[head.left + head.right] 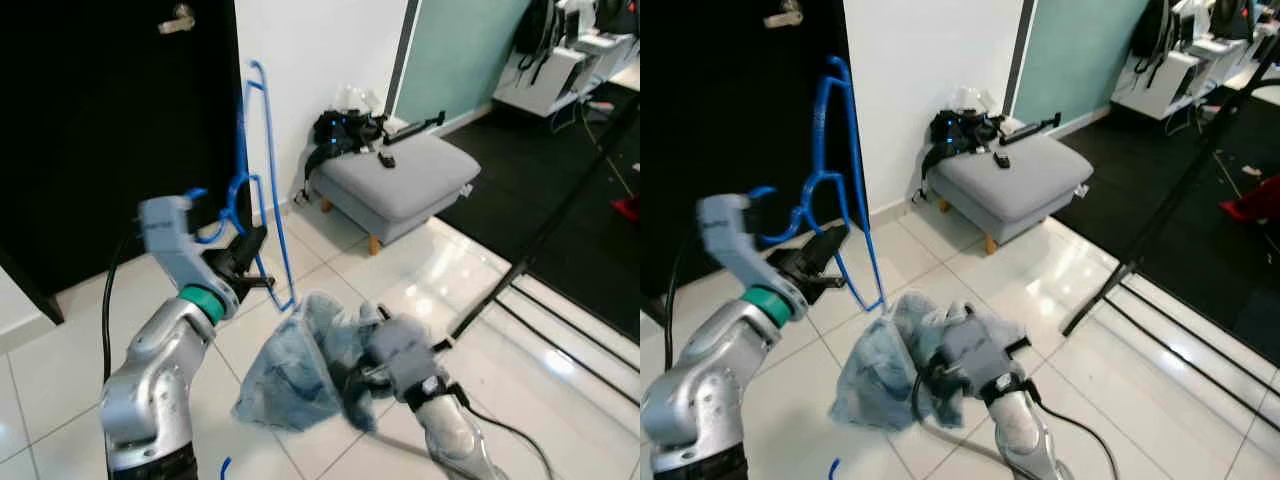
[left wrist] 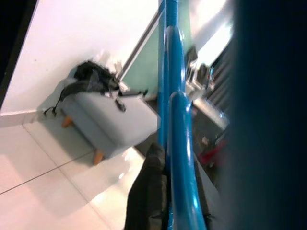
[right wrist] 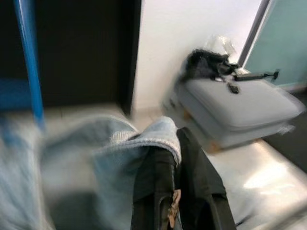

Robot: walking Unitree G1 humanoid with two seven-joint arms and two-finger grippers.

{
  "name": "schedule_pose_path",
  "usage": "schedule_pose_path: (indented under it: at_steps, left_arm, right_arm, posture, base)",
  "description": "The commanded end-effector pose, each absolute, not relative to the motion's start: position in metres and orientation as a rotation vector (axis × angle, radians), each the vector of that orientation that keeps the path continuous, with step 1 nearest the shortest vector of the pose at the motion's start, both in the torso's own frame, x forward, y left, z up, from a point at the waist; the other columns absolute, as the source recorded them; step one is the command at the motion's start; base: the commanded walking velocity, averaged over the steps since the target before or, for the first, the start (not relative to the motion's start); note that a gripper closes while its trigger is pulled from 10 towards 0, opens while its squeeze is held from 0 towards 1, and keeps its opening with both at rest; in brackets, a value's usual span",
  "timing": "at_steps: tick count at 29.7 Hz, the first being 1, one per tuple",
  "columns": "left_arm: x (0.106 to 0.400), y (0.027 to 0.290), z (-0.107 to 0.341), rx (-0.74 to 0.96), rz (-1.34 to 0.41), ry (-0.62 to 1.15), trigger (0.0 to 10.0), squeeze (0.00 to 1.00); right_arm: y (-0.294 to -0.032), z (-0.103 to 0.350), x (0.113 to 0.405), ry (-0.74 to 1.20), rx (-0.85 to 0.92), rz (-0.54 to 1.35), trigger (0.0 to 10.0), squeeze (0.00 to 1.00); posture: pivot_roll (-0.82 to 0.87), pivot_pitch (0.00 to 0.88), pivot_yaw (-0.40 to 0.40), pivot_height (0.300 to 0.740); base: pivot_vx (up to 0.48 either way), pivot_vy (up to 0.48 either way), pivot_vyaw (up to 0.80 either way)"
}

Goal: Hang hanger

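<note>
Fingers of our left gripper (image 1: 250, 250) pinch the blue plastic-coated wire hanger (image 1: 262, 190), raised before the dark doorway; our right gripper (image 1: 362, 380) clamps a pale blue crumpled garment (image 1: 300, 360) hanging from it. We should tilt the hanger and bring its lower end into the garment's opening.

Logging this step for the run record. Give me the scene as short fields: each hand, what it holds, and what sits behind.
left hand: raised, shut on the blue hanger, held upright before the dark door
right hand: low, shut on the light blue garment
garment state: bunched, hanging beside the hanger's lower end, not on it
background: grey ottoman against the white wall, black bag on it
floor: glossy white tiles
</note>
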State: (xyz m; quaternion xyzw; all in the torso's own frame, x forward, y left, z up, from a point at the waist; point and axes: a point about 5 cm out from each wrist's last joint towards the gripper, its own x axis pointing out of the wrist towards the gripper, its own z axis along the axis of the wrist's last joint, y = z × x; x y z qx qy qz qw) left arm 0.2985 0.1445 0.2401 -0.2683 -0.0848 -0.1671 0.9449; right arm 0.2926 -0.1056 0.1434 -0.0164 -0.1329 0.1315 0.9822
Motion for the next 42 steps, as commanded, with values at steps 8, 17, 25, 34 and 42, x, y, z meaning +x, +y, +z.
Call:
schedule_pose_path:
  at_steps: [8, 17, 25, 34, 42]
  left_arm:
    - [0.295, 0.171, 0.256, -0.893, -0.259, -0.364, 10.0, 0.0]
    - [0.3, 0.18, 0.286, -0.93, -0.228, -0.467, 10.0, 0.0]
    - [0.301, 0.191, 0.301, -0.888, -0.173, -0.524, 10.0, 0.0]
    - [0.304, 0.182, 0.309, -0.944, -0.188, -0.542, 10.0, 0.0]
    - [0.306, 0.177, 0.311, -1.0, -0.186, -0.544, 10.0, 0.0]
  right_arm:
    - [-0.071, 0.203, 0.274, -0.301, 0.624, 0.712, 0.0, 0.0]
    - [-0.072, 0.183, 0.28, -0.127, 0.578, 0.742, 0.0, 0.0]
    - [-0.112, 0.164, 0.298, -0.027, 0.47, 0.497, 0.0, 0.0]
    - [-0.081, 0.182, 0.281, -0.061, 0.7, 0.781, 0.0, 0.0]
    - [-0.05, 0.195, 0.263, -0.043, 0.808, 1.081, 0.0, 0.0]
  posture:
    - [-0.03, 0.141, 0.015, 0.74]
    - [-0.02, 0.139, -0.005, 0.74]
    - [-0.03, 0.14, -0.001, 0.74]
    - [-0.03, 0.138, 0.005, 0.74]
    - [-0.03, 0.13, 0.005, 0.74]
  base:
    - [0.0, 0.0, 0.0]
    - [0.0, 0.0, 0.0]
    - [0.0, 0.0, 0.0]
    - [0.0, 0.0, 0.0]
    - [0.0, 0.0, 0.0]
